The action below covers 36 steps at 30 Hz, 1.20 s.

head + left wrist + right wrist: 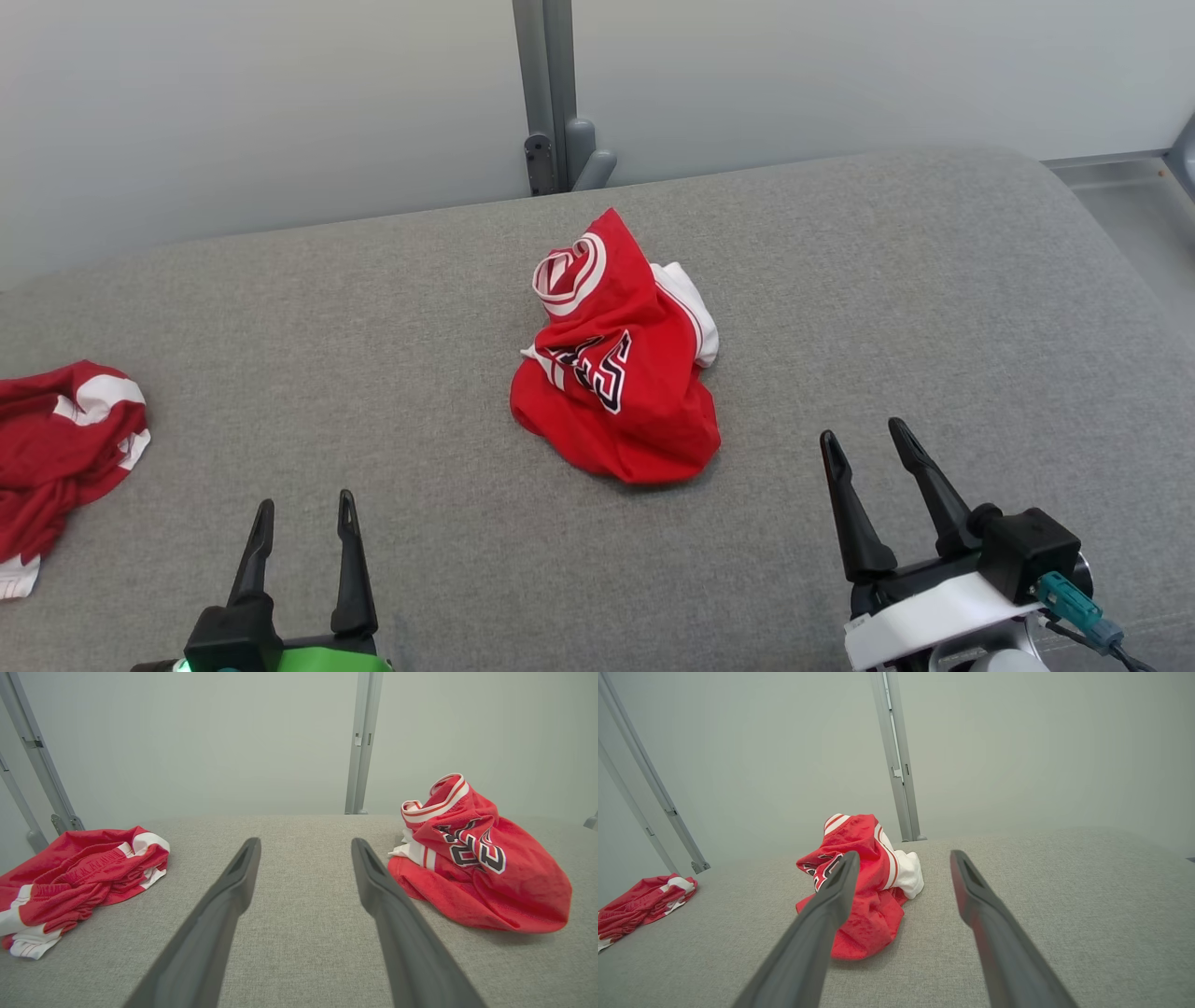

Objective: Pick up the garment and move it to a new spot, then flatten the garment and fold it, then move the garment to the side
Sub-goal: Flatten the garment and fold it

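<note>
Now: garment (616, 373) crumpled mid-bench (327, 308), untouched

Left gripper (306, 500) sits at 7 o'clock of it, right gripper (864, 430) at 5 o'clock. Both are spread wide, holding nothing, clear of the cloth. Second red piece (56, 439) lies at 9 o'clock, well apart.

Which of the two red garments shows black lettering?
The centre garment, heaped upright; the left garment shows just red and white.
</note>
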Motion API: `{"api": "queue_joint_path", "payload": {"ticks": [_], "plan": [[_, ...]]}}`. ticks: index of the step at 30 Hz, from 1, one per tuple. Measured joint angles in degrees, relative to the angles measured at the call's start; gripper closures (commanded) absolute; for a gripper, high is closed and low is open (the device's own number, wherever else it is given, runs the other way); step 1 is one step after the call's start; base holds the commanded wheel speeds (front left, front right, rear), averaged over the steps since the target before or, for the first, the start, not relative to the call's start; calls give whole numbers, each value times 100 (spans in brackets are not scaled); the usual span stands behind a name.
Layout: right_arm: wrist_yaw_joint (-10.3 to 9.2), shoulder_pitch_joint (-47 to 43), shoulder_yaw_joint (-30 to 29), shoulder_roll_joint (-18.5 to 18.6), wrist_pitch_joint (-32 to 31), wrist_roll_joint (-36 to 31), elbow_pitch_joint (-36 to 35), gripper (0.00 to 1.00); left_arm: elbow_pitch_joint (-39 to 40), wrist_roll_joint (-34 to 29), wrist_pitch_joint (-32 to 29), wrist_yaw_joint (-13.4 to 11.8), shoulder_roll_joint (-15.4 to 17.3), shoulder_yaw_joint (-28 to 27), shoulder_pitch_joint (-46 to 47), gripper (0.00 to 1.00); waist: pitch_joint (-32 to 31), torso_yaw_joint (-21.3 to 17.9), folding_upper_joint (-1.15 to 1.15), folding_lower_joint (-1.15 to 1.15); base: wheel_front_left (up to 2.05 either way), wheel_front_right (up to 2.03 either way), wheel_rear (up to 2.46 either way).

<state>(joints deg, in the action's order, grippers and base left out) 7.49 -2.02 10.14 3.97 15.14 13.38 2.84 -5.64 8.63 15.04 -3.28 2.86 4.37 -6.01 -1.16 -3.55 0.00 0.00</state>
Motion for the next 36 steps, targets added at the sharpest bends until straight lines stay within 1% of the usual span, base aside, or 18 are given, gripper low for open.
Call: {"api": "queue_joint_path", "payload": {"ticks": [8, 27, 36], "plan": [[0, -5, 31, 19, 0, 0, 16, 0, 0, 14, 0, 70, 1, 36, -19, 0, -42, 48, 0, 0, 0, 0, 0], [0, -73, 79, 44, 0, 4, 51, 0, -14, -4, 0, 79, 0, 156, -23, 0, -127, 125, 0, 0, 0, 0, 0], [0, -73, 156, 51, 0, 12, 97, 0, -66, -16, 0, 127, 1, 223, -25, 0, -158, 113, 0, 0, 0, 0, 0]]}}
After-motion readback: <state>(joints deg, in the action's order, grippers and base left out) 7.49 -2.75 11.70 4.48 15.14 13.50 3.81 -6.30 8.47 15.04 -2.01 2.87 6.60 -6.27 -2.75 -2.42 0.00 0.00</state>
